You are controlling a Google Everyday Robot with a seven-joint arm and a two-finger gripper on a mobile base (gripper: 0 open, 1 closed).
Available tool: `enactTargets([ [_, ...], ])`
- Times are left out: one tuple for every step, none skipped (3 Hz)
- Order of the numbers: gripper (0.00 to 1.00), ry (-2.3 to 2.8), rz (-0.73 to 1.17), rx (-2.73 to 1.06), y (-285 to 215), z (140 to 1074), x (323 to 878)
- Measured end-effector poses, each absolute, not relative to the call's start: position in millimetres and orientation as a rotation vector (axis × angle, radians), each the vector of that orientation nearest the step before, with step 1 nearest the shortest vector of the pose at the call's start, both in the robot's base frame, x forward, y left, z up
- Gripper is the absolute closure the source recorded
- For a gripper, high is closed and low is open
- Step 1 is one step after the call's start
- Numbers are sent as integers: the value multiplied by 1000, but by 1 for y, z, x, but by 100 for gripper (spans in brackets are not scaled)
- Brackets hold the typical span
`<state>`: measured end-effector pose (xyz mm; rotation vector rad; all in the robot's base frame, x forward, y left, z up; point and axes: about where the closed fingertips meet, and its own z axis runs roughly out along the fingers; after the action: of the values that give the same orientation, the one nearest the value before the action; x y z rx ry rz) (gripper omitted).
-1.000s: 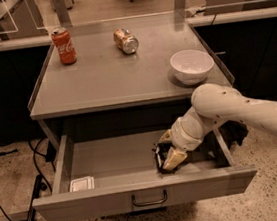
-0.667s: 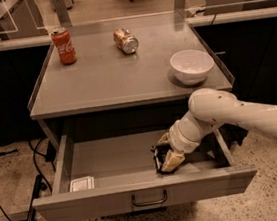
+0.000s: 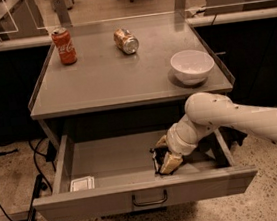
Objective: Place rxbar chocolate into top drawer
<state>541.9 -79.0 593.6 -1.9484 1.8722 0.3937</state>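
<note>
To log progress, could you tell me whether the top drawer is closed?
No, the top drawer stands open with the gripper down inside it.

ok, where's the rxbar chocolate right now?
In the camera view the rxbar chocolate is in the gripper, low inside the open top drawer, right of centre near its front panel, well right of the white packet.

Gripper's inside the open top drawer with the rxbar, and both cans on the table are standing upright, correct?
No. Only the red can stands upright; the other can lies on its side, as the camera view shows. The rest holds: the gripper is inside the open top drawer with the rxbar chocolate.
</note>
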Motion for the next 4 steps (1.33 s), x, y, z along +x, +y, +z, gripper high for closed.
enactTargets([
  [58, 1873, 394, -1948, -79, 594, 542],
  [34, 1895, 402, -1950, -79, 593, 540],
  [3, 1926, 391, -1950, -78, 599, 542],
  [0, 1929, 378, -1950, -78, 602, 543],
])
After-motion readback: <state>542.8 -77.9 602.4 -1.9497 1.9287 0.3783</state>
